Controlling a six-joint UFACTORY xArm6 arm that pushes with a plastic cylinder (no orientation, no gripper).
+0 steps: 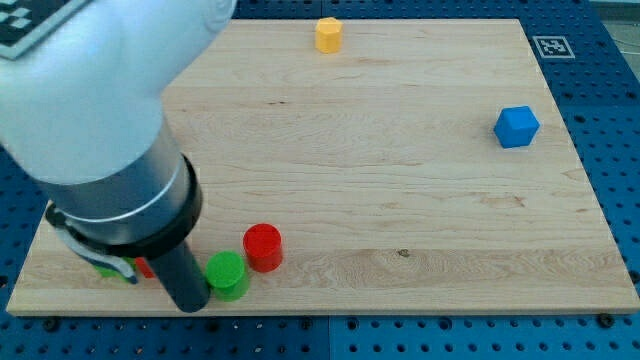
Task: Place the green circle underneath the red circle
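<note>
Green circle (227,274), one, sits just left-below one red circle (264,246); you also see one yellow block (329,34), one blue cube (517,127). My tip (190,303) touches the green circle's left; it has no fingers.

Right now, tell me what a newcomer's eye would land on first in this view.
The big white and grey arm fills the view's top left, and my tip sits at the bottom edge of the wooden board, just left of the green circle. The red circle stands right beside the green one, up and to its right. Far off are a yellow block at the top and a blue cube at the right.
</note>
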